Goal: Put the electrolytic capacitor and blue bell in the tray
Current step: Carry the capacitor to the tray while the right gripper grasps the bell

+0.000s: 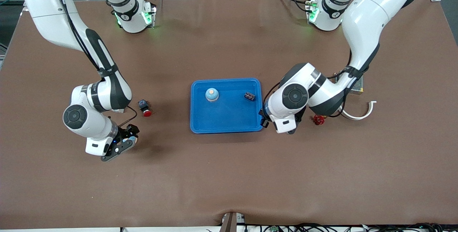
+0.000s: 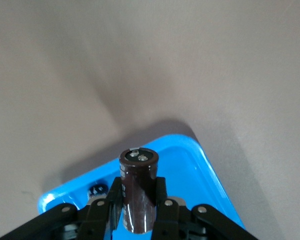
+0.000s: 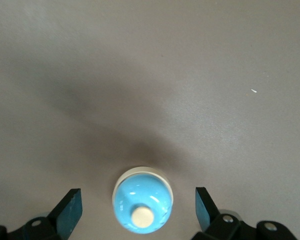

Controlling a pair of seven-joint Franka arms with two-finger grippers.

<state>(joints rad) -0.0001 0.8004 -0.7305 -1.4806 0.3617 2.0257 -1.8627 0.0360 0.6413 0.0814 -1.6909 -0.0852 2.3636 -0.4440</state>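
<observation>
Capacitor (image 2: 138, 170) is clamped in the left gripper (image 2: 138, 200) over the tray (image 1: 200, 124) corner, not yet released. One blue bell (image 1: 212, 94) sits in the tray. The right gripper (image 3: 136, 202), spread wide, straddles a second bell (image 3: 142, 212) on the brown surface (image 1: 229, 182). Little of the room shows.

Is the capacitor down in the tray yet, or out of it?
Out: the left gripper is shut on the electrolytic capacitor, holding it in the air above the tray, near its rim.

A robotics lab: two white arms bolted to a brown-covered table (image 1: 229, 189), cables trailing along its edge.
</observation>
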